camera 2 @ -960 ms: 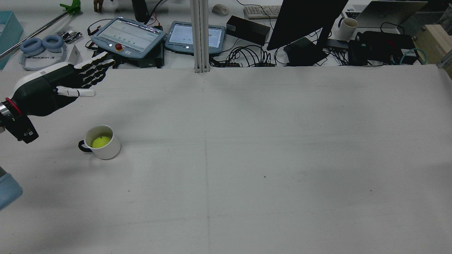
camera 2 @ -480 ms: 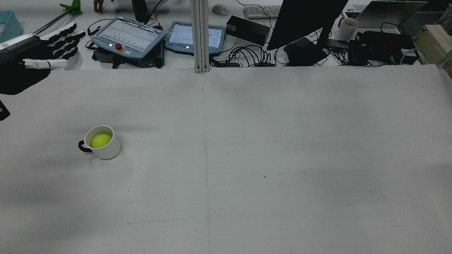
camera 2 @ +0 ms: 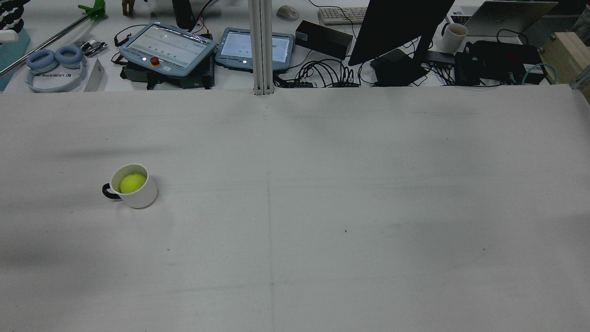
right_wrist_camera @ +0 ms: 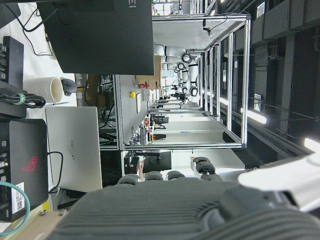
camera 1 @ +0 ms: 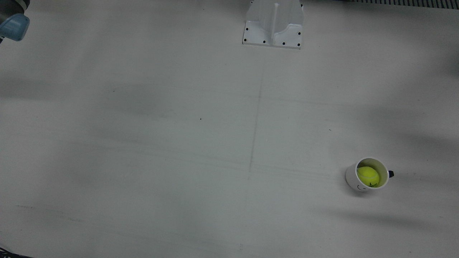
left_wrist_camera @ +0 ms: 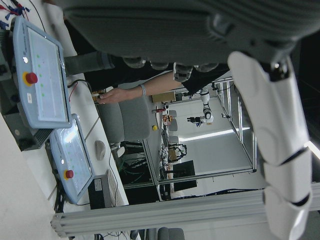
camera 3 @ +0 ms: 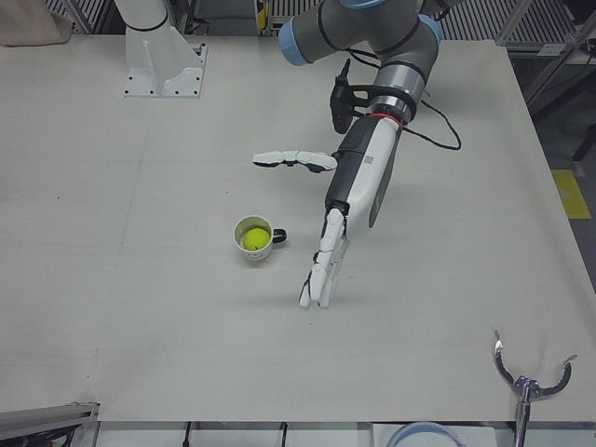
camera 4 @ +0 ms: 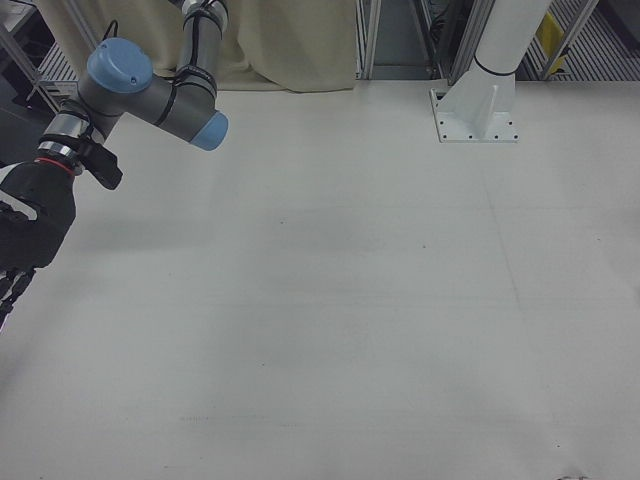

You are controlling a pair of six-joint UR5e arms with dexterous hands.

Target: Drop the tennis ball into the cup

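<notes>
A white cup (camera 2: 138,193) with a dark handle stands on the table's left part in the rear view. The yellow tennis ball (camera 2: 132,183) lies inside it. Cup (camera 1: 358,182) and ball (camera 1: 368,176) show in the front view, and cup (camera 3: 261,251) and ball (camera 3: 253,240) in the left-front view. My left hand (camera 3: 346,200) is open and empty, fingers spread, raised beside the cup and apart from it. Only its fingers (camera 2: 10,11) show at the rear view's top left corner. My right hand (camera 4: 30,235) hangs open and empty at the table's far side, away from the cup.
The white pedestal (camera 1: 273,23) stands at the table's back edge. Beyond the front edge are two teach pendants (camera 2: 168,46), headphones (camera 2: 55,64), a post (camera 2: 260,46) and a dark monitor (camera 2: 396,23). A metal claw tool (camera 3: 526,382) lies near one corner.
My left hand has risen and drawn away to the rear view's upper left, nearly out of that view. The ball stays in the cup, which has not moved.
</notes>
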